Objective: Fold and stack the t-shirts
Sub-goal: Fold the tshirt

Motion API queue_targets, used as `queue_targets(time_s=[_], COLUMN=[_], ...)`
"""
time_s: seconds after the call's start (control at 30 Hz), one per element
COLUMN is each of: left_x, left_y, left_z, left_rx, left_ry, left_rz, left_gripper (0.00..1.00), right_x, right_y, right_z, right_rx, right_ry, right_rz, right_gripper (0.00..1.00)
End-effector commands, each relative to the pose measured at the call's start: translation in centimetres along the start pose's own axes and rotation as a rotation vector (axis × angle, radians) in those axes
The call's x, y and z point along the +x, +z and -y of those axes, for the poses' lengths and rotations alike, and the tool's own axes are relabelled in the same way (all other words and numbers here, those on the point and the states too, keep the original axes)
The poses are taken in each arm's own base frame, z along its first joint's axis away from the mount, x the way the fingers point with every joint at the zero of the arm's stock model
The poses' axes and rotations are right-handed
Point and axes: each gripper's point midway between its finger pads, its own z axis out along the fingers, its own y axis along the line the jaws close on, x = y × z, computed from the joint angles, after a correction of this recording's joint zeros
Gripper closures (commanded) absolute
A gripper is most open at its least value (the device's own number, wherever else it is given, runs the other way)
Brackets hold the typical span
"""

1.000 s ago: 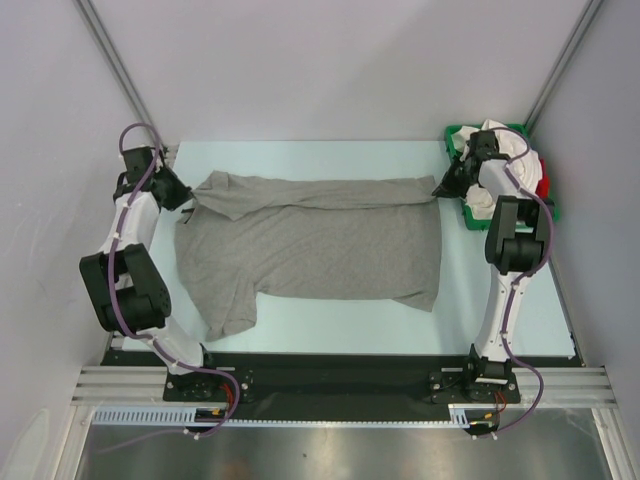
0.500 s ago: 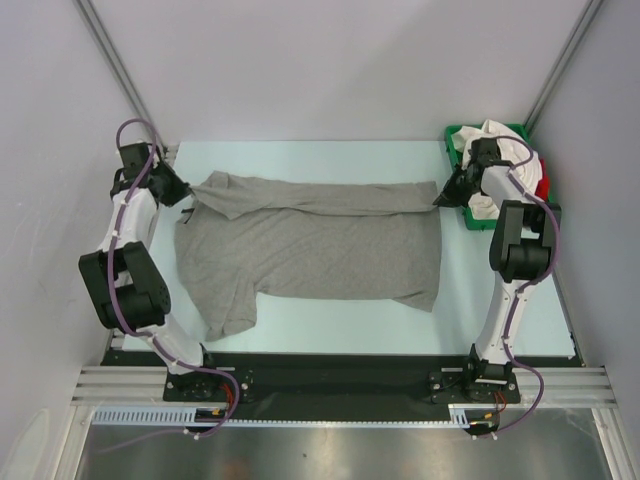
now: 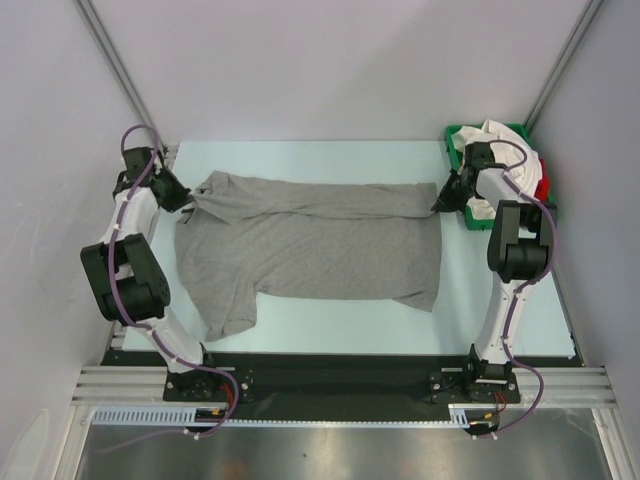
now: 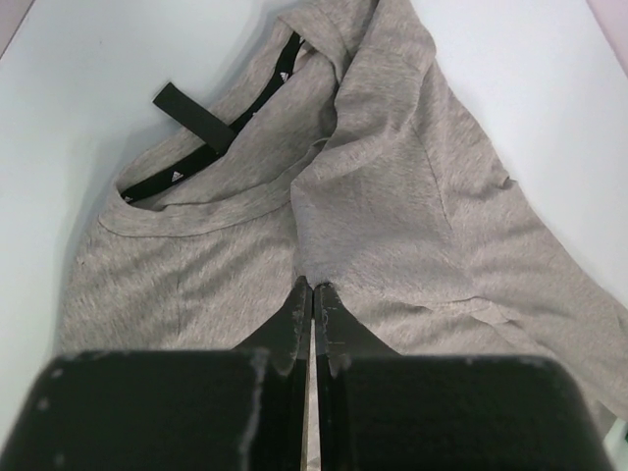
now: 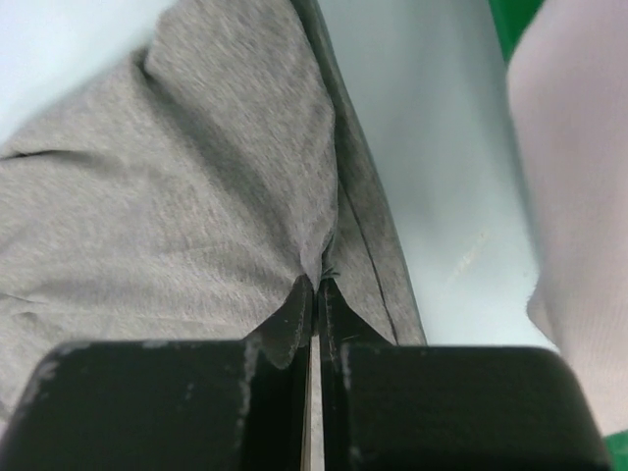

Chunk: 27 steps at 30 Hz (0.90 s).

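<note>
A heather grey t-shirt [image 3: 320, 245] lies spread across the table, its far edge folded over towards the near side. My left gripper [image 3: 190, 203] is shut on the cloth at the shirt's left end, beside the neck opening with its black label band [image 4: 211, 137]. In the left wrist view the fingertips [image 4: 313, 287] pinch a grey fold. My right gripper [image 3: 438, 203] is shut on the shirt's far right corner, and the right wrist view shows the hem cloth [image 5: 324, 196] bunched into the closed tips [image 5: 315, 283]. The fold runs taut between both grippers.
A green tray [image 3: 452, 140] stands at the far right corner, just behind my right wrist, heaped with white shirts [image 3: 505, 140] and a red one [image 3: 543, 187]. White cloth [image 5: 579, 147] hangs close at the right of the right wrist view. Grey walls enclose the table.
Both grippers kept their hold. The right wrist shifted slightly towards the near side and the left arm's elbow drew in, leaving the shirt's folded far edge a little straighter.
</note>
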Motion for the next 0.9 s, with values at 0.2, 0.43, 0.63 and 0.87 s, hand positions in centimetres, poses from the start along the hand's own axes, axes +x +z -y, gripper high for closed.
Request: queue_targets(time_s=[0.2,0.43,0.63,0.87], left_x=[1.0,3.9,3.6,-1.2], left_y=[-0.6,-1.5,-2.7,-2.3], left_z=[-1.3,-3.6,-5.0,0.2], left_rx=[-0.039,-0.114,-0.184,-0.074], left_ry=[-0.021,-0.035,0.018,0.166], left_rz=[-0.026,-0.063,-0.027,0.15], left_gripper=[1.0,1.0,0.65,0.3], right_x=[0.4,0.6,0.4,-1.7], right_y=[0.5,1.0,0.6,0.3], right_z=[0.8,0.8,1.4,0.3], right_rx=[0.098,0.111,0.141,0.139], right_ry=[-0.023,-0.019,-0.017,-0.03], right_rz=[0.007,-0.006,0.0,0.026], right_gripper=[1.0,0.99,0.93,0.67])
